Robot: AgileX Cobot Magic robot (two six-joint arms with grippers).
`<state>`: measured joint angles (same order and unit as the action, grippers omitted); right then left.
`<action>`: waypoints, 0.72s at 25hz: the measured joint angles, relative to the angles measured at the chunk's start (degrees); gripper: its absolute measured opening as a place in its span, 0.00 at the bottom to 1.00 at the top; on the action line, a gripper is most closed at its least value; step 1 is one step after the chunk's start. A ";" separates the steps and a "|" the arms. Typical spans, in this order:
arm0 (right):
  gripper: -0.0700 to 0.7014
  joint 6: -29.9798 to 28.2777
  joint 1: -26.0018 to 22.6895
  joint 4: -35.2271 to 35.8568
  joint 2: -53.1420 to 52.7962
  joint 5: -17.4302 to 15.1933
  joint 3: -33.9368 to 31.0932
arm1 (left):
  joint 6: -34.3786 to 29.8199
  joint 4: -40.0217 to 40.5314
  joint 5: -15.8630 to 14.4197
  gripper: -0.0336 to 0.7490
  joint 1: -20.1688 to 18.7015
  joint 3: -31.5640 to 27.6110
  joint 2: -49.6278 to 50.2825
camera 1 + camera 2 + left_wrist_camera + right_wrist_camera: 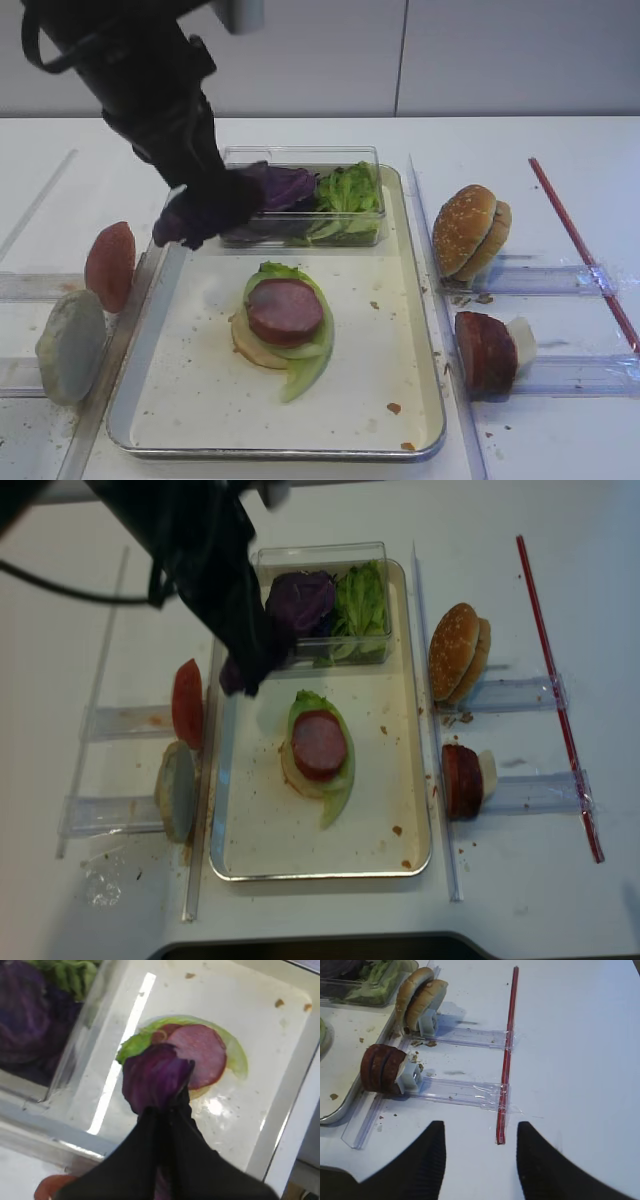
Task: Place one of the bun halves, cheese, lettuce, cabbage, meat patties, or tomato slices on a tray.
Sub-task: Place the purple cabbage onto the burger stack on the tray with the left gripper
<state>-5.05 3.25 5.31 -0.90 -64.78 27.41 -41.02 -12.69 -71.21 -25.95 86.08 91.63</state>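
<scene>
My left gripper (167, 1106) is shut on a dark purple cabbage leaf (155, 1076). It hangs over the far left part of the silver tray (428, 330), just in front of the clear box. From the exterior high view, the held cabbage (205, 212) is left of the stack. That stack lies mid-tray: a meat patty (285, 308) on lettuce (310, 370) and a bun half. My right gripper (480, 1132) stands open over bare table, right of the tray, with nothing between its fingers.
A clear plastic box (300, 158) at the tray's far end holds more cabbage (288, 185) and lettuce (350, 188). Bun halves (470, 230) and meat patties (485, 350) stand in holders on the right. A tomato slice (110, 265) and a pale round slice (70, 345) stand on the left. A red strip (580, 250) lies far right.
</scene>
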 joint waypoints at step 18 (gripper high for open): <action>0.54 0.00 0.00 -0.09 0.00 0.00 0.00 | -0.49 9.30 0.67 0.04 -12.25 -1.31 8.80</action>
<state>-5.05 3.25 5.22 -0.90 -64.78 27.41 -41.51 -3.39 -70.55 -38.20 84.78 100.43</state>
